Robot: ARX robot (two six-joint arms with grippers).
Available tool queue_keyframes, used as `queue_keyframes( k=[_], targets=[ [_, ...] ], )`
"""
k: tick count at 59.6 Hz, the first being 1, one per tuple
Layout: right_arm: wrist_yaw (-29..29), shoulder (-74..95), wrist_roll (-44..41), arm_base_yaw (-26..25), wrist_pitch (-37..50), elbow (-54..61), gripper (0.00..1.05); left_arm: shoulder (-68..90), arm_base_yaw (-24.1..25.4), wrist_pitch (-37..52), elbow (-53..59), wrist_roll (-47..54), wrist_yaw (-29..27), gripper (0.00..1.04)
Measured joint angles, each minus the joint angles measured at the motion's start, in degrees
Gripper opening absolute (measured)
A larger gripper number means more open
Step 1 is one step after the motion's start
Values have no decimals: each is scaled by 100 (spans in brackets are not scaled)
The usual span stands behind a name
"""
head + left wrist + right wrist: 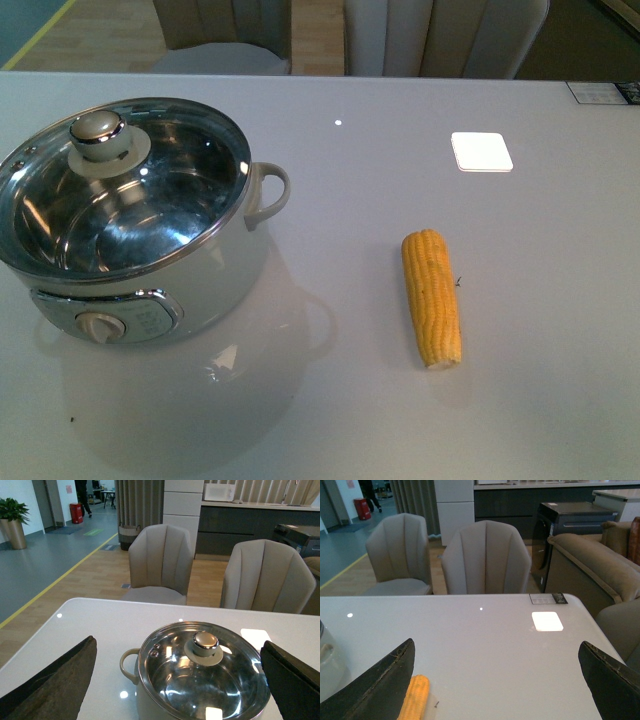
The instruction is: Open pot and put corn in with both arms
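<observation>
L claw [178, 643] spread, closed pot [131, 661] ahead, centred | R claw [496, 645] spread, corn [415, 697] on bench [490, 625] ahead, off to one side

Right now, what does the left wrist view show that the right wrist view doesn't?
Left wrist only: the pot from above, its glass lid on, with the knob and one side handle; a potted plant on the floor. Right wrist only: the corn lying on the table and a printed card at the table corner; of the pot, just a sliver at the frame edge. Both: the white table and the beige chairs.
</observation>
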State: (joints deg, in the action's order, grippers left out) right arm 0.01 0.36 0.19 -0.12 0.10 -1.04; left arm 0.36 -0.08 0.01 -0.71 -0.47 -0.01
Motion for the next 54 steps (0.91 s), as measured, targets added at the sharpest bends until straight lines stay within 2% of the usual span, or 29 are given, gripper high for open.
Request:
queue_keyframes(
  k=[39, 45, 54],
  targets=[
    [2, 0, -2, 2, 0, 0, 96, 4, 2, -9, -2, -2, 20, 98],
    [-2, 0, -2, 0, 0, 0, 96, 662, 101, -979, -385, -433, 601, 98],
    [0, 0, -2, 2, 0, 0, 96, 1845, -37, -442, -612, -595, 387, 98]
  ],
)
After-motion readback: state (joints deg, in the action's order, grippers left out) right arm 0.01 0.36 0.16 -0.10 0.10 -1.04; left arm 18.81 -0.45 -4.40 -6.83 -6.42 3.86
